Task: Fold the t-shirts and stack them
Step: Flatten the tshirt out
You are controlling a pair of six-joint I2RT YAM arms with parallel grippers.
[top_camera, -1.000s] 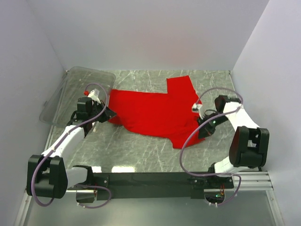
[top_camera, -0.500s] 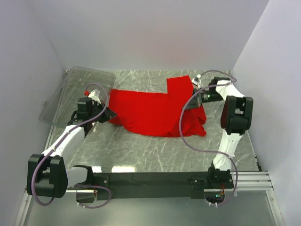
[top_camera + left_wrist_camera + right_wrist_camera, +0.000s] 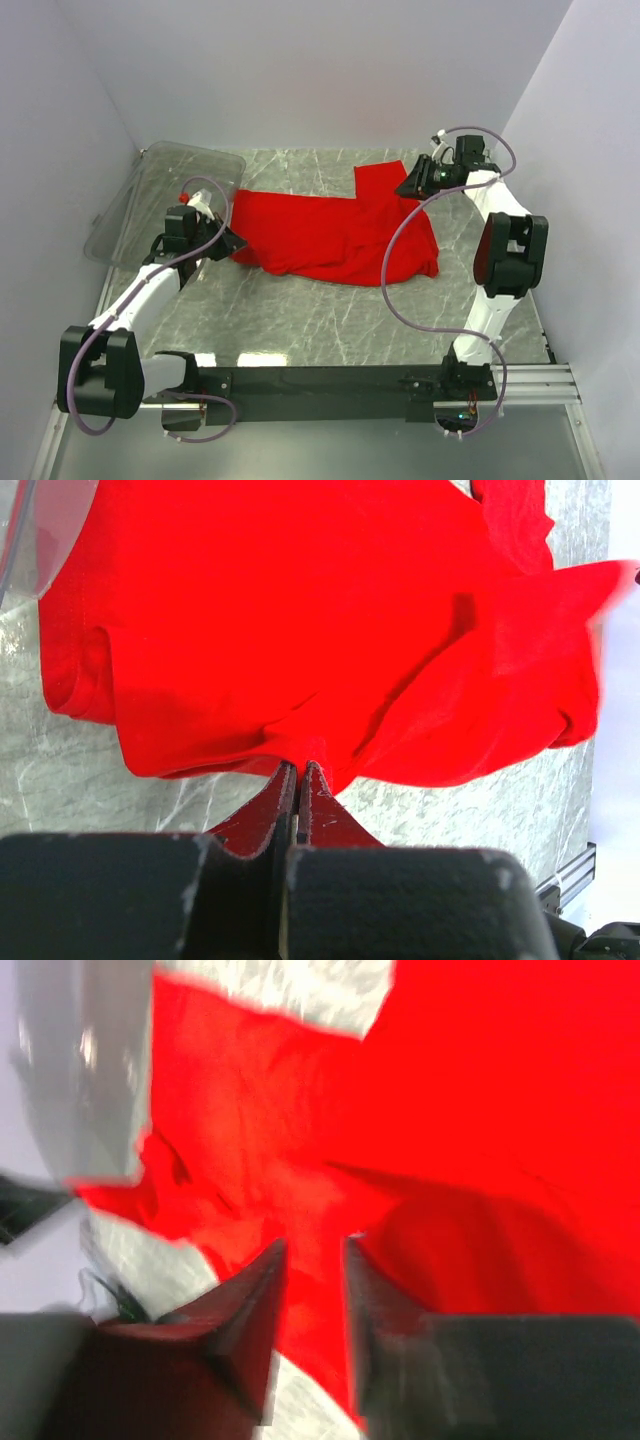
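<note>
The red t-shirt [image 3: 320,235] lies crumpled across the middle of the marble table, with its right side bunched in a fold. My left gripper [image 3: 230,241] is shut on the shirt's left edge. In the left wrist view its jaws [image 3: 300,766] meet on a pinch of red fabric [image 3: 300,610]. My right gripper [image 3: 405,188] hovers over the shirt's far right sleeve. In the blurred right wrist view its jaws [image 3: 315,1245] stand apart, with red cloth [image 3: 480,1110] behind the gap.
A clear plastic bin [image 3: 160,195] lies tilted at the far left, just behind my left gripper, and its rim shows in the left wrist view [image 3: 50,520]. White walls close in the table on the left, back and right. Purple cables loop off both arms.
My right arm has swung from the shirt's near right corner up to the far right sleeve. The shirt's right side is now folded over and bunched. My left arm has not moved.
</note>
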